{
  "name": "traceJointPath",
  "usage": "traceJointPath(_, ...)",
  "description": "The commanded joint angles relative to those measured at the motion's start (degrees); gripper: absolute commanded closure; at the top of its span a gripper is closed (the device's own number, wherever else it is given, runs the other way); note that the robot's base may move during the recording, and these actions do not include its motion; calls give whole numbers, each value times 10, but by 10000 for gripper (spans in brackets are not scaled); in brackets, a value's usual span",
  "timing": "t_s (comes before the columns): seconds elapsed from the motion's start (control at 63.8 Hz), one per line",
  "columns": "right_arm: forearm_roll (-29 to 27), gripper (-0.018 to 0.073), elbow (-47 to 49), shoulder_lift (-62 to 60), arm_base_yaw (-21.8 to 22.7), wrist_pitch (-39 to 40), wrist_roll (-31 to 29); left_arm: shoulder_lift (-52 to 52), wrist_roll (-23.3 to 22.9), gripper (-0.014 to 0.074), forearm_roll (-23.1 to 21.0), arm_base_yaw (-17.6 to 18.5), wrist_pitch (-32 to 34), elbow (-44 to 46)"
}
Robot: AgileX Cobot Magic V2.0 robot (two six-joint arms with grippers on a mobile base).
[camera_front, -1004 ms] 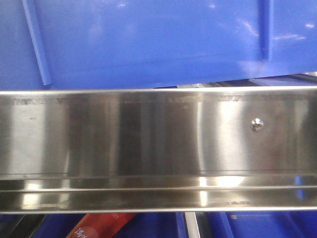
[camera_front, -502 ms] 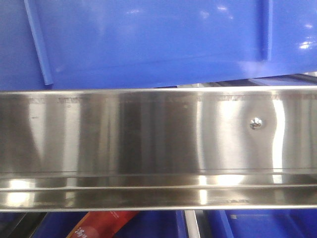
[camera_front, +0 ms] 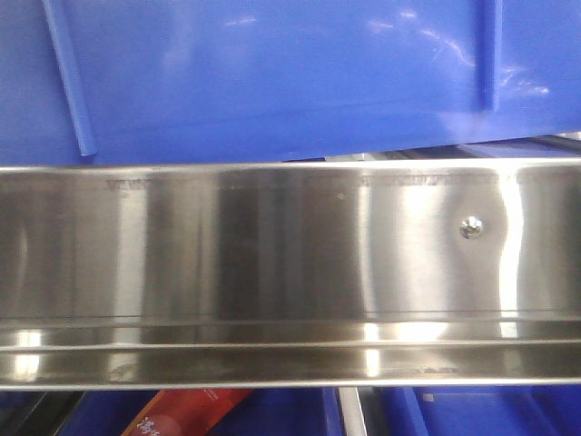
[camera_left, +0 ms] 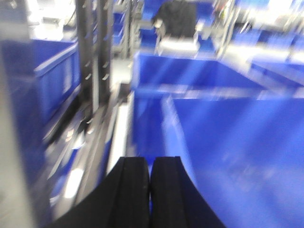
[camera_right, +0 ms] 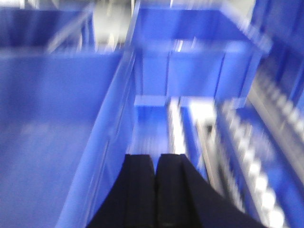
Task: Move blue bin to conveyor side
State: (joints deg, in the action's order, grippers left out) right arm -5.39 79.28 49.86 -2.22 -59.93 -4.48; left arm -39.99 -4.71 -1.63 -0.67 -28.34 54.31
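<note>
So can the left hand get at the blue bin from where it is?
Probably yes: the left hand sits right beside the side wall of the blue bin, with nothing visible between them. Its fingers are together, so it would need opening to grip the rim.

blue bin [camera_front: 272, 73] cropped, wrist views blurred

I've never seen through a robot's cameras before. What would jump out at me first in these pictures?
Blue everywhere: the blue bin fills the top of the front view, just above a shiny steel rail with one screw. In the blurry wrist views, the left gripper and the right gripper rise black and shut from the bottom edge, each beside a blue wall.
</note>
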Motion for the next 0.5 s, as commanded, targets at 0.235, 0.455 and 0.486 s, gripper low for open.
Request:
traceJointPath(0.235,30,624,143,165,-24,-71,45,-184,0,593,-20,-3,-125,183)
traceJointPath(0.455,129,624,251,277,-102,-100,105,-291,0,593,-20,-3,-203,301)
traceJointPath(0.486,123,624,261,293,-103,-100,106,-304,0,593,-20,-3,-206,310)
